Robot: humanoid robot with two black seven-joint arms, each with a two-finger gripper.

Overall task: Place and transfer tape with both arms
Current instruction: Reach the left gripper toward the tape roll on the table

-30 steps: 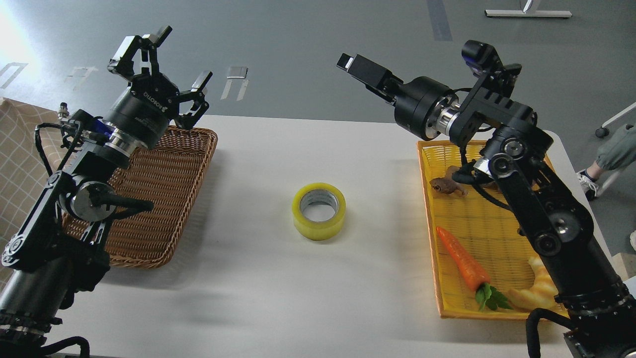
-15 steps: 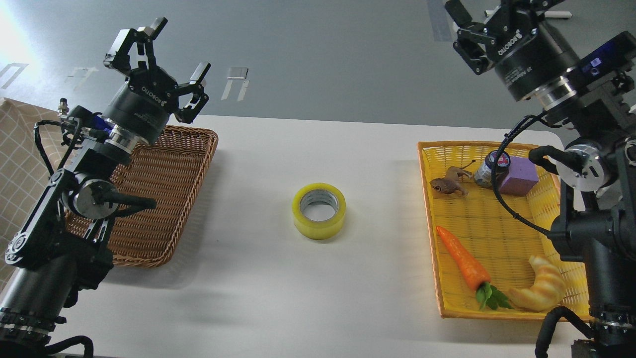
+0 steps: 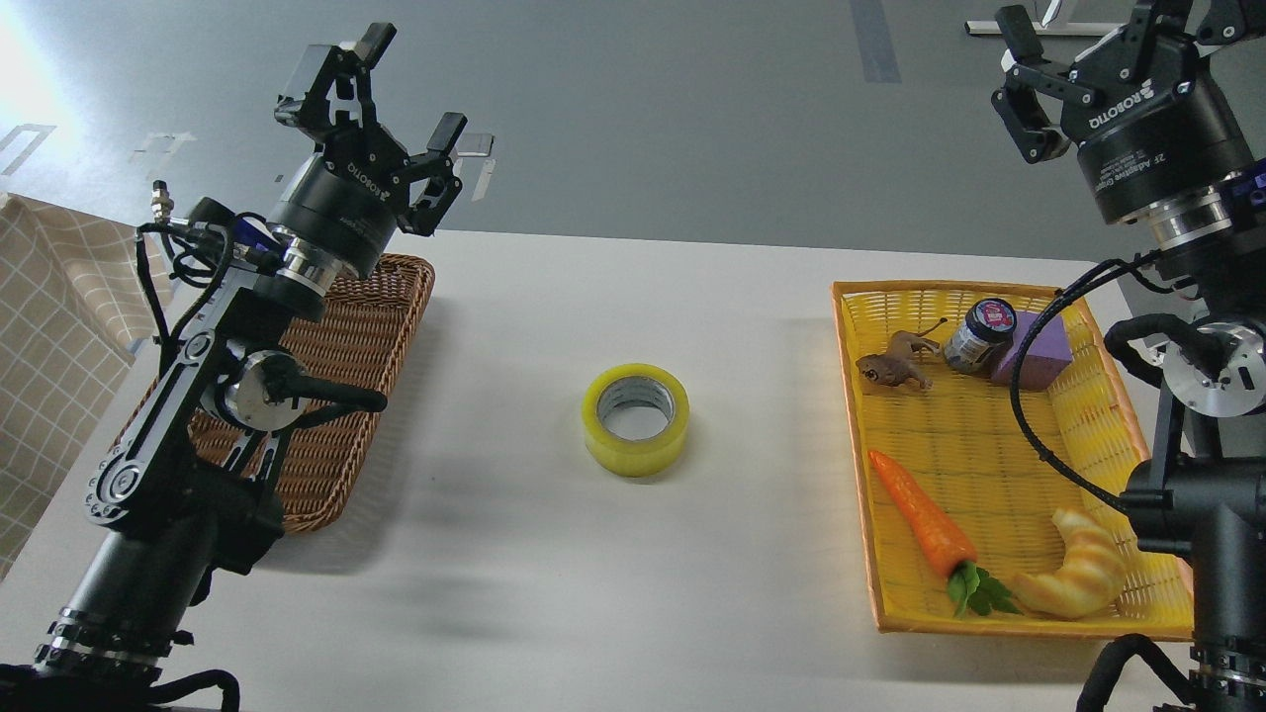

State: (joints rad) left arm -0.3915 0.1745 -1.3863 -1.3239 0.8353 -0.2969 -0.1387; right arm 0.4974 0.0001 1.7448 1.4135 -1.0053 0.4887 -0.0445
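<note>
The tape (image 3: 635,418) lies flat on the white table near its middle, a yellow translucent roll with a grey-white core facing up. My left gripper (image 3: 394,97) is raised above the far corner of the brown basket, well left of and beyond the tape, fingers spread open and empty. My right gripper (image 3: 1108,44) is raised high at the top right, above the far end of the yellow basket and far from the tape. Its fingers stand apart and hold nothing; one finger is partly cut off by the top edge.
A brown wicker basket (image 3: 336,396) stands at the left, under my left arm. A yellow basket (image 3: 851,415) at the right holds an orange toy carrot (image 3: 920,514), a croissant (image 3: 1078,578), a brown toy animal (image 3: 890,368), a jar (image 3: 979,334) and a purple block (image 3: 1039,351). A checked cloth (image 3: 49,326) hangs at the far left.
My right arm has swung from over the table's middle up and to the right, uncovering the yellow basket. My left gripper has moved right and slightly up. The tape has not moved.
</note>
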